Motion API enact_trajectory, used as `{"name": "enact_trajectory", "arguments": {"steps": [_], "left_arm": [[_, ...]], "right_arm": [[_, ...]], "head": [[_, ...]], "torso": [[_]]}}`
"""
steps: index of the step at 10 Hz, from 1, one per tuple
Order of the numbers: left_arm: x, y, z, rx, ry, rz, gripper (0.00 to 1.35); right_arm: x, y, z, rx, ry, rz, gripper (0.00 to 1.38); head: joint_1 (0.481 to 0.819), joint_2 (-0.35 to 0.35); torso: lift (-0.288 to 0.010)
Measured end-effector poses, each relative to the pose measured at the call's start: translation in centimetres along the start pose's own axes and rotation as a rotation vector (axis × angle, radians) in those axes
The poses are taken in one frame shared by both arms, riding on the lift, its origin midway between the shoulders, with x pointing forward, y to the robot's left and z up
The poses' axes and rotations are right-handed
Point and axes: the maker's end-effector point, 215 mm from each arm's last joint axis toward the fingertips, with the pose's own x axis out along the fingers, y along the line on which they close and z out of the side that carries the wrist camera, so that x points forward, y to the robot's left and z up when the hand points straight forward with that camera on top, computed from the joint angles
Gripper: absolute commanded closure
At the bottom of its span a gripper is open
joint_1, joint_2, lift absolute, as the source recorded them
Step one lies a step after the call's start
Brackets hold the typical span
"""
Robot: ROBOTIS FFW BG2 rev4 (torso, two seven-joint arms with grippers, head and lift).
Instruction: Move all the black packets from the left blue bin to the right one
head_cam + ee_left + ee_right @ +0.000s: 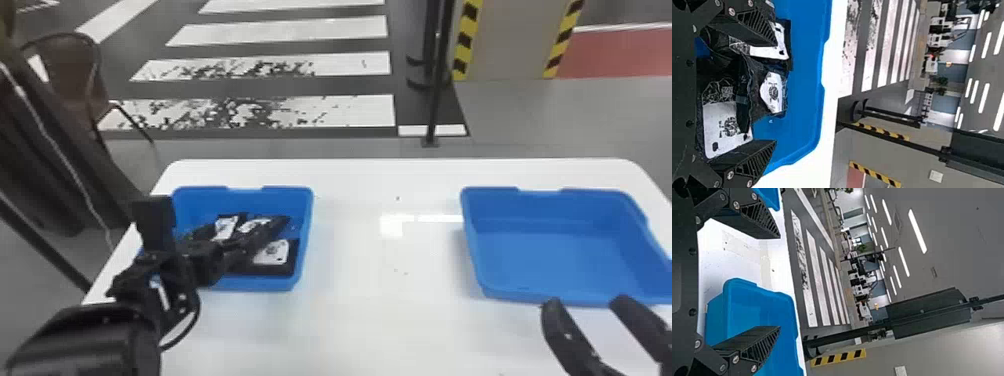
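Left blue bin point(267, 284): is showing plain, saturated blue at eight o'clock in the head view
Right bin point(550, 260): is repeating that blue at three o'clock
Packets point(270, 270): are showing black, with white labels point(279, 252) carrying dark print
Tabletop point(380, 310): is gleaming white at six o'clock
Left gripper point(255, 240): is showing black at eight o'clock
Right gripper point(586, 301): is matching it in black at four o'clock
Crossing point(300, 30): is alternating white bars and dark grey at eleven o'clock, black flecks mottling the nearer bars
Pillar point(512, 42): is showing beige-grey, edged with yellow-and-black stripes, at two o'clock
Floor patch point(617, 55): is showing dull red beyond it, also at two o'clock
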Motion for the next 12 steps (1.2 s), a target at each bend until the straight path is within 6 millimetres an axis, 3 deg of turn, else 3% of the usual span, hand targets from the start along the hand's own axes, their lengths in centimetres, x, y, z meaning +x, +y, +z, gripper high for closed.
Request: {"name": "enact_trajectory", "arguments": {"steps": [2,4,6,7,10,12], "left_arm": [[1.4,-0.4,-1.3,-0.017,0.087,-0.02,0.17],[2.7,-0.3,-1.7,-0.017,0.131,-0.037,0.33],[3.3,-0.3,-2.0,-0.011,0.148,-0.05,0.96],[3.4,-0.2,-2.2,-0.01,0.151,-0.051,1.15],[3.1,0.9,-3.1,0.021,0.178,-0.025,1.22],[2.5,2.2,-1.6,0.085,0.139,0.007,1.22]], "right_arm": [[0.1,0.0,-0.1,0.004,-0.001,0.002,0.21],[0.2,0.0,-0.2,0.007,-0.001,0.004,0.21],[0.3,0.1,-0.4,0.019,-0.001,0.007,0.21],[0.3,0.1,-0.6,0.028,0.001,0.007,0.21],[0.3,0.0,-0.7,0.031,0.002,0.006,0.21],[0.3,0.1,-0.6,0.032,0.0,0.009,0.21]], "head": [[0.695,0.099],[0.695,0.094],[0.695,0.094],[0.695,0.095],[0.695,0.109],[0.695,0.127]], "torso": [[-0.14],[-0.14],[-0.14],[-0.14],[-0.14],[-0.14]]}}
